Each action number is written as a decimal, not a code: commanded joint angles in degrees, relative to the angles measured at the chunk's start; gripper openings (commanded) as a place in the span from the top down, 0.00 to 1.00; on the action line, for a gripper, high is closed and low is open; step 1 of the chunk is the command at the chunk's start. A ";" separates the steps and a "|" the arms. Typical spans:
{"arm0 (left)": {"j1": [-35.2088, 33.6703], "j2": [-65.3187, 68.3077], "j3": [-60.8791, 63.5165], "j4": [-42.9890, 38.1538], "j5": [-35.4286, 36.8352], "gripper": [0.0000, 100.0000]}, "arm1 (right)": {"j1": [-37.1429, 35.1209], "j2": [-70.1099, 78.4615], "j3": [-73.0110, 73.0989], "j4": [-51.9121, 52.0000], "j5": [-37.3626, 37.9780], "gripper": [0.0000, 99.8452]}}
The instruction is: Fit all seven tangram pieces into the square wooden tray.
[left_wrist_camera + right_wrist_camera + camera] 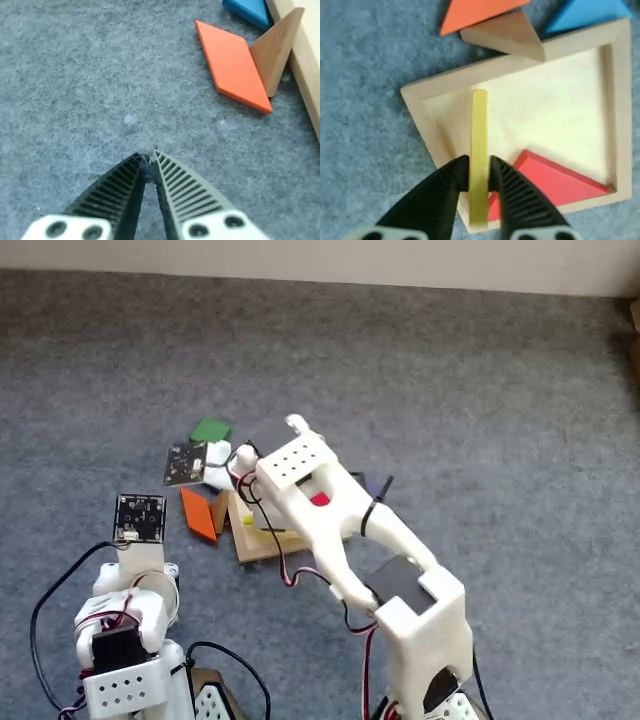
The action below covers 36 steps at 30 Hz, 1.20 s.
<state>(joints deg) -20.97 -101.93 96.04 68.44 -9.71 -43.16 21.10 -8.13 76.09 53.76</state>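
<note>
A yellow piece, a red triangle, an orange parallelogram, a blue piece and a green piece were noted. The tray and a wooden triangle were left pale; the table was covered in grey.

Right arm over wooden tray, orange piece beside, green piece beyond

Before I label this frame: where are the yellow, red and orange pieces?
yellow piece [479,125], right wrist view, narrow upper edge.
red piece [550,182], right wrist view, top face.
orange piece [232,65], left wrist view, top face.
</note>
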 commanded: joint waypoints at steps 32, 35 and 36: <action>-0.84 -2.59 1.10 -1.05 -0.26 0.99 | 10.95 5.14 -11.82 -11.30 -41.93 0.99; -0.84 -2.59 1.10 -1.05 -0.18 0.99 | 9.19 5.93 -8.04 -14.46 -42.02 0.99; -0.84 -2.59 1.10 -1.05 -0.18 0.99 | 8.66 6.20 -6.90 -15.25 -42.02 0.99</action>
<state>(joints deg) -20.97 -101.93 96.04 68.44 -9.71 -32.26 28.22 -17.71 65.54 12.79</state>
